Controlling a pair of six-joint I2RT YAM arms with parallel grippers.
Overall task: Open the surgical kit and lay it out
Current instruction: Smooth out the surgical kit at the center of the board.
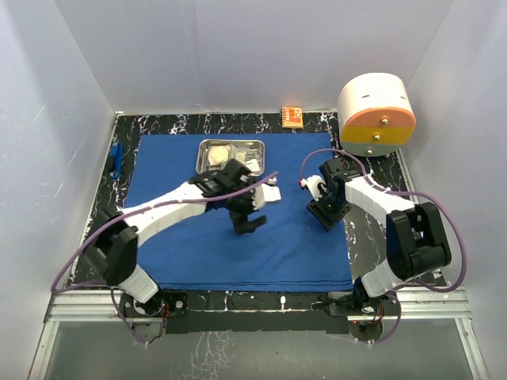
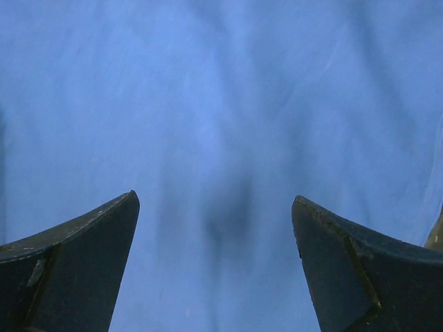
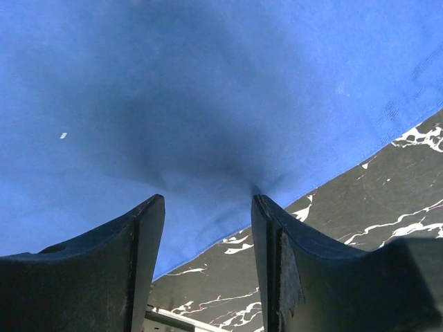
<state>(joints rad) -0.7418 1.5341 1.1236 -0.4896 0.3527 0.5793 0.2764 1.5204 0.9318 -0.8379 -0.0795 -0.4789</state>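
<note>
The surgical kit's royal-blue cloth (image 1: 198,245) lies spread flat over the table. Its shiny steel tray (image 1: 230,142) stands on the cloth's far middle, with small packets (image 1: 216,157) inside. My left gripper (image 1: 247,222) hangs over the cloth's middle, just in front of the tray. In the left wrist view the left gripper (image 2: 214,197) is wide open with only blue cloth (image 2: 221,104) beneath. My right gripper (image 1: 325,215) is at the cloth's right edge. In the right wrist view the right gripper (image 3: 208,197) is open astride the cloth edge (image 3: 208,235), and one fingertip (image 3: 259,204) presses a small pucker into it.
A big cream-and-orange cylinder (image 1: 376,115) stands at the back right corner. A small orange box (image 1: 292,117) lies behind the cloth. A blue object (image 1: 116,161) sits at the left edge. Black marbled table (image 3: 374,200) shows right of the cloth. White walls close in on three sides.
</note>
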